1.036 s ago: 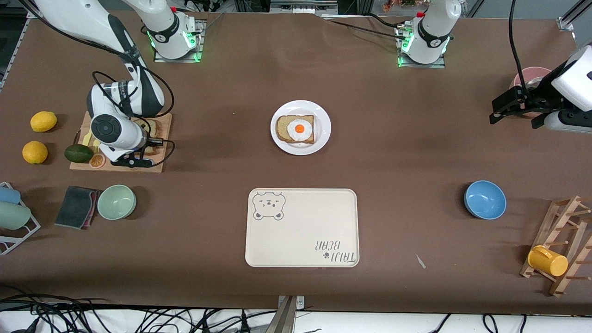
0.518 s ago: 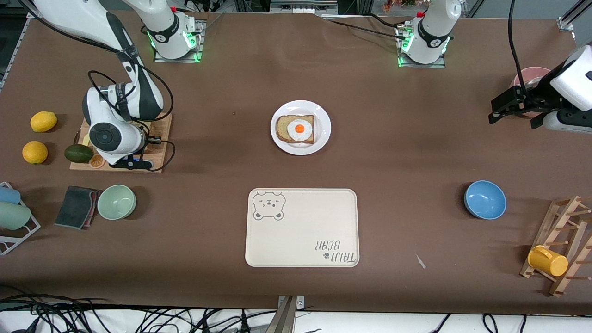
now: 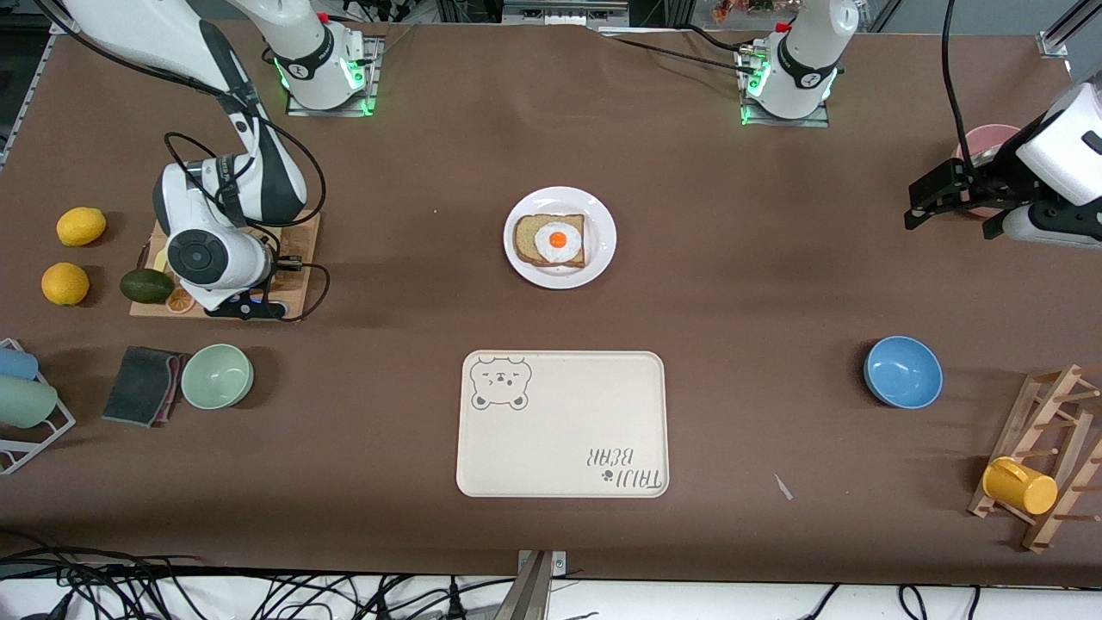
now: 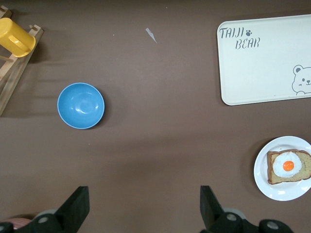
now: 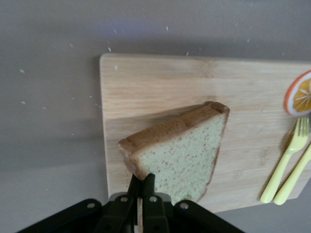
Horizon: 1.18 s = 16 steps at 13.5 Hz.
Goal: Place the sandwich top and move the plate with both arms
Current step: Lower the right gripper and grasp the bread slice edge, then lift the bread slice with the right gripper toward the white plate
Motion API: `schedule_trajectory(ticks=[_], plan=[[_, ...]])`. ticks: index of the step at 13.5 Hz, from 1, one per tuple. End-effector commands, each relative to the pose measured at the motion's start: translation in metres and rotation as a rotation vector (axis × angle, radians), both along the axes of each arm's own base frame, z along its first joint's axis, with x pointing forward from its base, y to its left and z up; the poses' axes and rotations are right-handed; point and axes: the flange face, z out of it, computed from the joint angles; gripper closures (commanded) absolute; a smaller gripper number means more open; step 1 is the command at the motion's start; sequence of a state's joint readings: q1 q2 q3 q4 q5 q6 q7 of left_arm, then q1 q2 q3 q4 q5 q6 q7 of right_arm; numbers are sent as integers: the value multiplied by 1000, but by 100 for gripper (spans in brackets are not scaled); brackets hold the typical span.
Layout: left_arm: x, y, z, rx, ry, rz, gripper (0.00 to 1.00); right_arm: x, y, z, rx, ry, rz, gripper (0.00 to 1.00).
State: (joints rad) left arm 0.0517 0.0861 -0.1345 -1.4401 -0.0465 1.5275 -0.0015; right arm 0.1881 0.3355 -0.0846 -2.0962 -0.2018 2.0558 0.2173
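Over cutting board (image 5: 194, 97), right pincer (image 5: 141, 187) clamped on sandwich top (image 5: 180, 150); left pincer (image 4: 141, 204) apart, waiting. Next: set back down on board.

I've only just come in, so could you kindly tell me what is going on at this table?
The right gripper is over the wooden cutting board, shut on the edge of the sandwich top, which looks tilted up off the board. The plate, carrying the egg-topped slice, sits mid-table, with the bear-print tray nearer the front camera. The left gripper waits open above the table at its own end.
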Motion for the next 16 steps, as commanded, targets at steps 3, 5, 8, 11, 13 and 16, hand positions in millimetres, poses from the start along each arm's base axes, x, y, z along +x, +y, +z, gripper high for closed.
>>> schedule_trajectory(ticks=[3,5,8,11,13,16], plan=[[-4,-3,9,5,-3,-13,0,13,20,55,5,-10,57,100],[-4,-2,9,6,-3,-13,0,20,33,74,-7,21,57,100],[-4,0,9,7,-3,-8,0,22,54,89,1,51,56,100],[-4,-2,9,7,-3,-11,0,20,92,101,52,39,10,100],[-4,-2,9,7,-3,-11,0,15,136,113,96,17,-20,100],[-4,-3,10,5,-3,-14,0,15,213,132,157,-24,-126,100]])
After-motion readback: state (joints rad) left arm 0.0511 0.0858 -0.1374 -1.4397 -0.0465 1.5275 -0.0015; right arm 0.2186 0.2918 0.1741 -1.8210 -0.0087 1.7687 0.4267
